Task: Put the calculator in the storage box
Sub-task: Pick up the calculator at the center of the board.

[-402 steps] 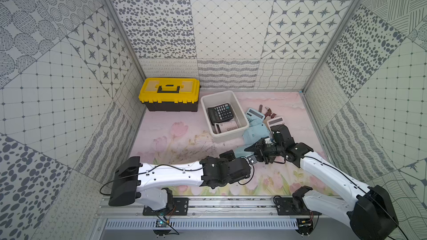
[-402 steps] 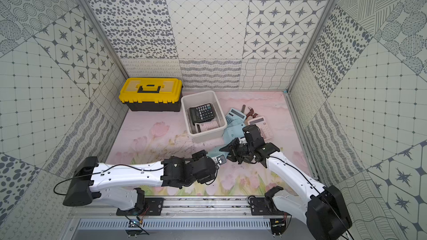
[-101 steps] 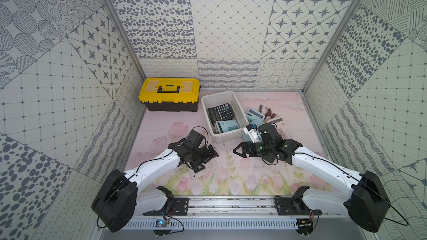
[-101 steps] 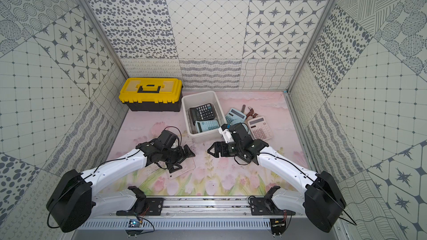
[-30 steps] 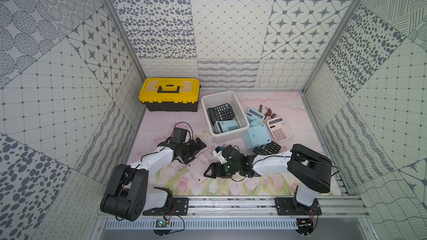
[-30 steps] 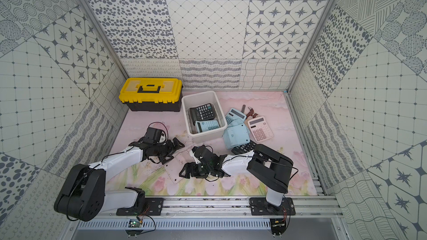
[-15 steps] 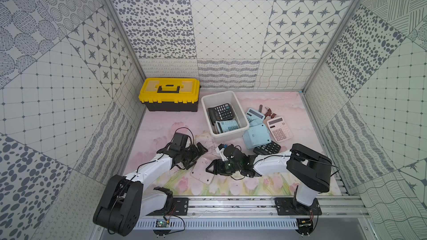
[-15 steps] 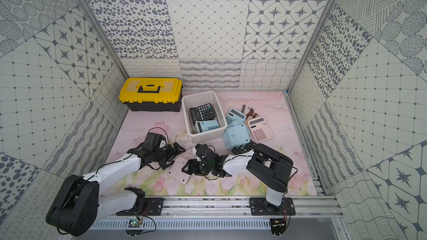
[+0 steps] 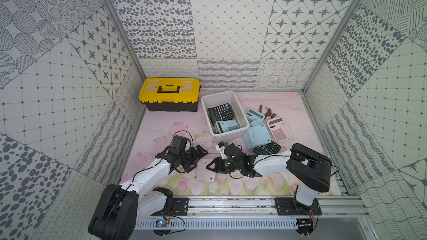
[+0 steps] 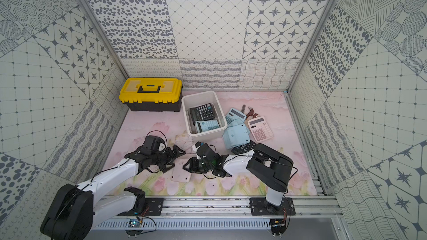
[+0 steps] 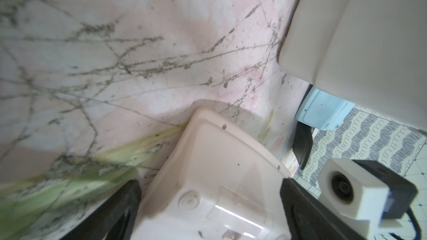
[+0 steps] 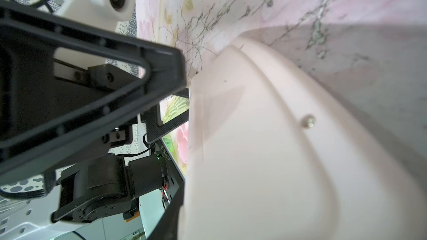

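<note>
Lying back-up on the mat (image 9: 159,132) near the front rail (image 9: 231,206), the pale pink calculator (image 9: 205,173) sat between the two arms, well short of the storage box (image 9: 228,134).

On its left, the left gripper (image 9: 198,160) stood spread wide. Only the left wrist view showed its fingers (image 11: 122,204) straddling one corner of the calculator's case, with the box wall beyond. On its right, the right gripper (image 9: 209,166) sat at the case's edge. The right wrist view was partly filled by blurred pink plastic, and I could not tell whether those jaws pinched it.

Both top views gave what the wrist views missed: a black calculator (image 10: 202,111) and a light blue calculator (image 10: 208,125) inside the box, and a heap of calculators (image 9: 256,135) just right of it.

The mat was pink, flower-printed and scratched, and patterned tile walls (image 9: 231,31) closed three sides. A yellow-lidded toolbox (image 9: 169,95) stood at the back left.

Bare mat lay open on the left between the toolbox and the left arm. The right side was crowded nearly to the wall.
</note>
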{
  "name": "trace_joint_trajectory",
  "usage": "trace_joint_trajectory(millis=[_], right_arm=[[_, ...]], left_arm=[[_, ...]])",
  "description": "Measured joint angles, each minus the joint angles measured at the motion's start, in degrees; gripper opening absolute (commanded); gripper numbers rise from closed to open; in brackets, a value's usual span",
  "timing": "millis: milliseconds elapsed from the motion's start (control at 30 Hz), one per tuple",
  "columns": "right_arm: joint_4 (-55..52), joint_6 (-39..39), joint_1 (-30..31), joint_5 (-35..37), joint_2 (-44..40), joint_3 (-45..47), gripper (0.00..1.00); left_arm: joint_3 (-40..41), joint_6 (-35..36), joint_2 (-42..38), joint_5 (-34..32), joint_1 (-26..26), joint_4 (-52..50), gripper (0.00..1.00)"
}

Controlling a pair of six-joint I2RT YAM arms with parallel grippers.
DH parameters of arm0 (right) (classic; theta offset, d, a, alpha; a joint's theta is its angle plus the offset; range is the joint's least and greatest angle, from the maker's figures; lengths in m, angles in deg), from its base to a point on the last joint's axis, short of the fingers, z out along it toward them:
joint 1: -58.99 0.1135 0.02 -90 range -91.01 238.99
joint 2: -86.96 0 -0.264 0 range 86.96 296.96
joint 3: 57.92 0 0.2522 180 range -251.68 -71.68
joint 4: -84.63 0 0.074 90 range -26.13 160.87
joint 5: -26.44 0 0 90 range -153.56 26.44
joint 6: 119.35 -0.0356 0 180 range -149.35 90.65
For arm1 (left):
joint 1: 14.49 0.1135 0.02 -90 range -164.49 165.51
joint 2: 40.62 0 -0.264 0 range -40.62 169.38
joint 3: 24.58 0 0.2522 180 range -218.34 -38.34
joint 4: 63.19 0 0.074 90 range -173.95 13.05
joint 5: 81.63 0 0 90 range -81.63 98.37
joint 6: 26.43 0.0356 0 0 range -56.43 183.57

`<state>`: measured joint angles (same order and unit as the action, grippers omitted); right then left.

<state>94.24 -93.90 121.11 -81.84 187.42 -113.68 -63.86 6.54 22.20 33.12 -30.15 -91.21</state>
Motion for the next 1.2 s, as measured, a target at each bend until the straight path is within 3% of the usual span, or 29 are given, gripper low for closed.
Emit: trace_joint_trajectory(millis=[233,533,733,867,1200], right_arm=[[1.60,-0.68,0.00,0.26,-1.01,0.63,0.18],[-4.92,-0.17,-0.63,0.72,-8.46,3.98,0.15],[-10.73,0.55,-3.80,0.31,-18.53,8.28,0.15],[-15.58,0.98,-7.04,0.02,-27.50,11.69,0.15],[-30.16,1.95,-20.35,-4.00,-51.65,19.37,0.15]], left_arm=[[-2.05,-0.15,-5.44,-1.99,-0.79,-4.76,1.00],[-6.62,0.35,-11.80,-4.87,-1.95,-11.98,1.00],[-11.47,1.99,-13.68,-7.19,-5.86,-16.02,1.00],[-15.10,3.56,-13.75,-9.88,-11.13,-17.92,1.00],[-21.35,7.43,-10.64,-14.60,-20.85,-18.34,1.00]])
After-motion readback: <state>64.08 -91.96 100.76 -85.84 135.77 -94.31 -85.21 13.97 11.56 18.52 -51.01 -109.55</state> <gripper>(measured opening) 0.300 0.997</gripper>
